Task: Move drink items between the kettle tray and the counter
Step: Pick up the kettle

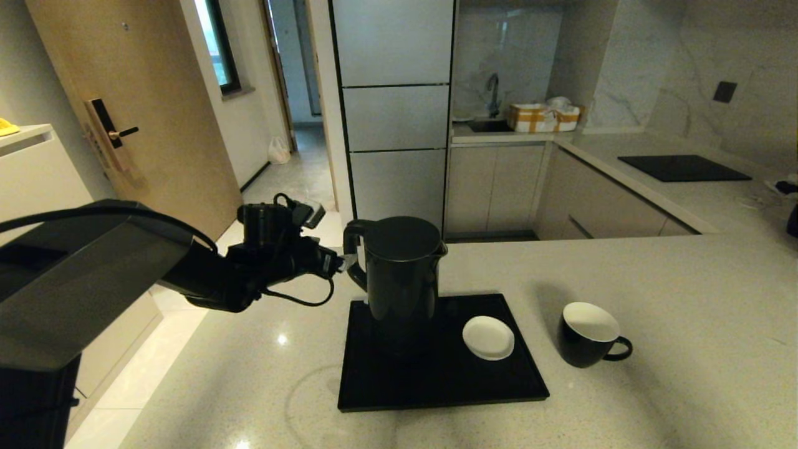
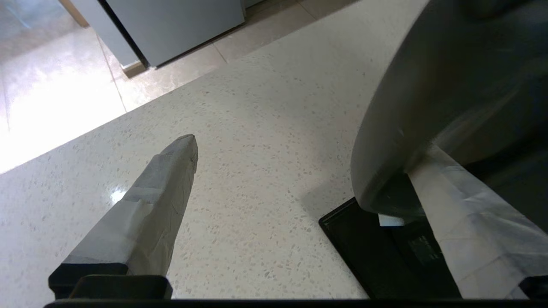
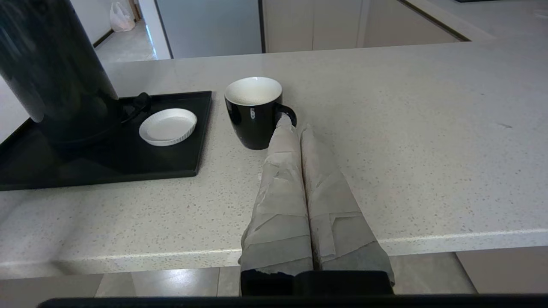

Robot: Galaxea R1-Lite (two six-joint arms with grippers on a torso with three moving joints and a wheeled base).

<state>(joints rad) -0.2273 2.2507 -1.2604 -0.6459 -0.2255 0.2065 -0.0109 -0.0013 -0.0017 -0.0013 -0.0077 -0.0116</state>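
The tall black kettle (image 1: 402, 274) stands at the back left of the black tray (image 1: 436, 386) on the beige counter (image 1: 654, 299). My left gripper (image 1: 343, 262) is at the kettle's loop handle (image 2: 398, 107), open. One taped finger (image 2: 162, 192) is out over bare counter, and the other finger (image 2: 466, 214) lies against the handle, its tip hidden. The black cup (image 1: 586, 340) with its white inside stands on the counter right of the tray. My right gripper (image 3: 293, 126) is shut and empty, high above the counter's front edge, tips pointing at the cup's handle (image 3: 287, 115).
A white saucer (image 1: 488, 337) lies on the tray to the right of the kettle. The round kettle base (image 3: 81, 134) sits under the kettle. A black cooktop (image 1: 684, 167) is set in the far right counter. The counter drops to the floor on the left (image 1: 174, 324).
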